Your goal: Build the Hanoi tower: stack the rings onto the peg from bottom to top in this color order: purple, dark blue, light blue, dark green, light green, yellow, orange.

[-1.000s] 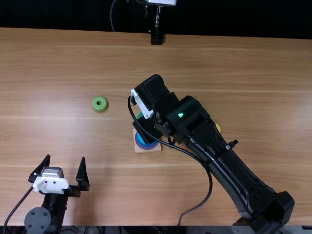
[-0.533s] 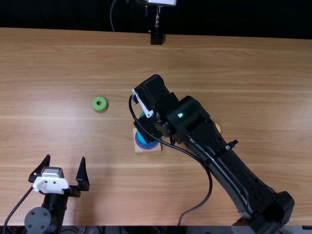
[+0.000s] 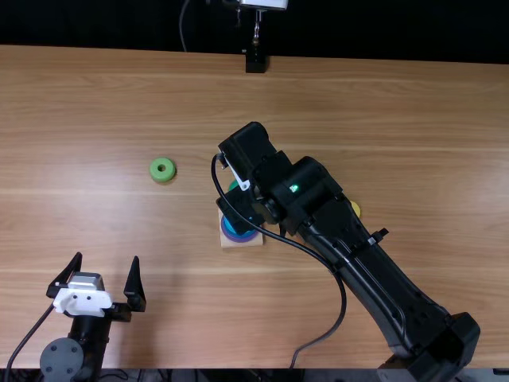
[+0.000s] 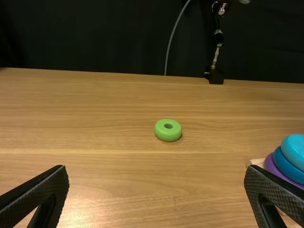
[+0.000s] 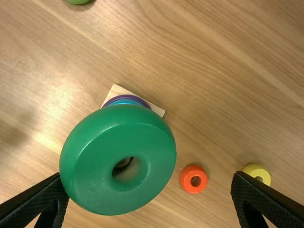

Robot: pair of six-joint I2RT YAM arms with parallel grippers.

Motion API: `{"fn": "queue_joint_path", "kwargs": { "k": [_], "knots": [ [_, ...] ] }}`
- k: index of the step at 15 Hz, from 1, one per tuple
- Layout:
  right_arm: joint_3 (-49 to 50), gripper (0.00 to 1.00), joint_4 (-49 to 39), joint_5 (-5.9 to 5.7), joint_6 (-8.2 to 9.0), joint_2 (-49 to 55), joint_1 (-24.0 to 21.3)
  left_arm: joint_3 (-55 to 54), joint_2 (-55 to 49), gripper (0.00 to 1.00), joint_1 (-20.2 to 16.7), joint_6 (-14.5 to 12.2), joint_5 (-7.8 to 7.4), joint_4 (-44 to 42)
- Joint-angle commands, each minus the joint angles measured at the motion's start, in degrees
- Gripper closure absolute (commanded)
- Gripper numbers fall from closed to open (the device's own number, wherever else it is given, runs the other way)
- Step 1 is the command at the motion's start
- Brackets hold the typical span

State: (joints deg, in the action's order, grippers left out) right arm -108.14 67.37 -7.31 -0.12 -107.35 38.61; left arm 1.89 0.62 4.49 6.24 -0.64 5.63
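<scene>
Three rings [image 4: 285, 167] sit stacked on the base [image 3: 242, 243]; left pincer [image 3: 106, 259], right pincer [image 3: 238, 211] both spread apart.

A light brown wooden tabletop [image 3: 398, 119] with streaky grain spreads across the scene. Beyond its far edge is a black backdrop [image 4: 95, 38]. At the far edge, around the middle from left to right, sits a small black block [image 3: 255, 62], with a slim upright metal rod [image 3: 257, 30] rising from it. Above the rod is a white fitting [image 3: 266, 4], cut off by the top view's border. To the left of the rod, a thin grey cable [image 4: 172, 35] curves down against the backdrop to the table's far edge.
</scene>
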Motion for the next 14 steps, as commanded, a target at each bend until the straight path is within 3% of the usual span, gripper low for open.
{"fn": "queue_joint_path", "kwargs": {
  "k": [1, 7, 13, 14],
  "knots": [
    [-0.8, 0.0, -0.4, -1.44, -0.2, -0.9, 0.4, -1.9, -0.6, 0.0, 0.0, -0.2, -0.09, 0.3],
    [-1.6, 0.0, -2.1, -0.7, 0.44, -0.2, 1.7, -1.9, -0.6, 0.0, 0.0, -0.2, -0.09, 0.3],
    [-3.7, 0.0, -2.9, -0.7, 0.44, -0.1, 2.2, -1.9, -0.6, 0.0, 0.0, -0.2, -0.09, 0.3],
    [-4.7, 0.11, -3.0, -0.7, 0.96, -0.1, 2.2, -1.9, -0.6, 0.0, 0.0, -0.2, -0.09, 0.3]
  ]
}}
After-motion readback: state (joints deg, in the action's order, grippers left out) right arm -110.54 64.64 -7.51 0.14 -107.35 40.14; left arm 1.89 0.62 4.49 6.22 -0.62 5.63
